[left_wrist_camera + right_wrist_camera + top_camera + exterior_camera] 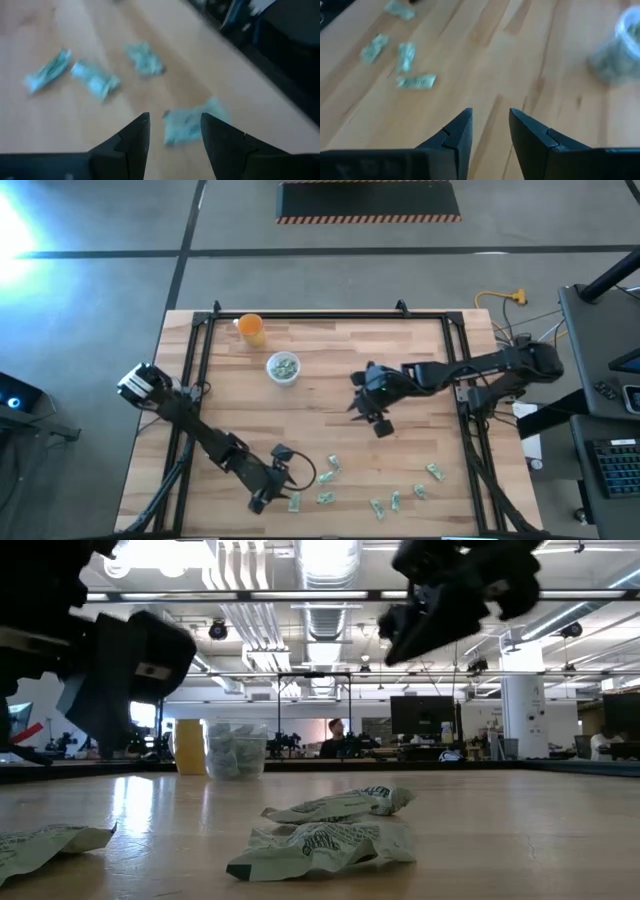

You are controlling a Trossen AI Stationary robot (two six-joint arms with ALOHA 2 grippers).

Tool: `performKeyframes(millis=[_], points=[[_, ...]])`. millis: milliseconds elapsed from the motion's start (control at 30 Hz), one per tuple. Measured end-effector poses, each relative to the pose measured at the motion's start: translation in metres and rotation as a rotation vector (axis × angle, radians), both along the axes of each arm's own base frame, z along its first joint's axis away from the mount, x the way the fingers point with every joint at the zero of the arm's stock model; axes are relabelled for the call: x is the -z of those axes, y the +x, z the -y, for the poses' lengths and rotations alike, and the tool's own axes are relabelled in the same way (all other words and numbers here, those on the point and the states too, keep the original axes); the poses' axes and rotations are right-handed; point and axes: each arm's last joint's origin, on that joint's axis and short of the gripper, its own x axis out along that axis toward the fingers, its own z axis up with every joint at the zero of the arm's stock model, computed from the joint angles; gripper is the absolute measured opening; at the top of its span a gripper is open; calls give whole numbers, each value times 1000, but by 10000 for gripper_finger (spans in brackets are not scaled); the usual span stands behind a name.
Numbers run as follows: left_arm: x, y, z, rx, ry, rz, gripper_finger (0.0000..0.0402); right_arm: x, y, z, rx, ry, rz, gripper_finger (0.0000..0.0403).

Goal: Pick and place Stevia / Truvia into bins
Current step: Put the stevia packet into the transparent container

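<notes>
Several pale green-and-white Stevia sachets (378, 505) lie flat in a loose row near the table's near edge. The clear cup (283, 368), with sachets inside it, stands upright at the far-left middle. My left gripper (278, 492) is open and low at the near edge. In its wrist view its fingers (175, 131) stand on either side of a crumpled sachet (190, 124) just ahead, apart from it. My right gripper (368, 406) is open and raised over the table's middle. It holds nothing, and the cup (619, 45) lies ahead of it.
An orange cup (250, 328) stands near the far-left corner, just beyond the clear cup. A black frame rail (330, 316) runs around the table. Bare wood lies between the cup and the row of sachets. People and desks show in the room behind.
</notes>
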Motion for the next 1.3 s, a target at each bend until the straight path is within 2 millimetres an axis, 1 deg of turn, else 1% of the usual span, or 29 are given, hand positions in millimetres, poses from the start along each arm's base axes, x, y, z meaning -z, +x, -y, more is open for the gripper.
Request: performKeyframes(millis=[133, 267, 400, 533, 700, 767, 967, 1067, 1300], points=[[1, 9, 8, 51, -16, 11, 160, 10, -24, -2, 26, 34, 6, 114], [5, 15, 13, 70, -24, -4, 160, 12, -44, -1, 72, 74, 10, 109], [13, 18, 15, 72, -15, -23, 160, 9, -60, -1, 94, 104, 50, 104], [21, 21, 14, 69, -14, -30, 160, 4, -70, 0, 109, 129, 91, 99], [26, 21, 13, 62, -11, -51, 160, 0, -75, -1, 106, 138, 142, 95], [27, 21, 12, 53, -19, -61, 160, 2, -77, -1, 106, 138, 145, 96], [28, 21, 12, 50, -19, -68, 154, 2, -76, -1, 105, 139, 154, 91], [28, 20, 12, 50, -17, -71, 134, 2, -76, -1, 105, 139, 151, 91], [28, 20, 12, 55, -9, -74, 74, 2, -76, -1, 105, 139, 154, 91]])
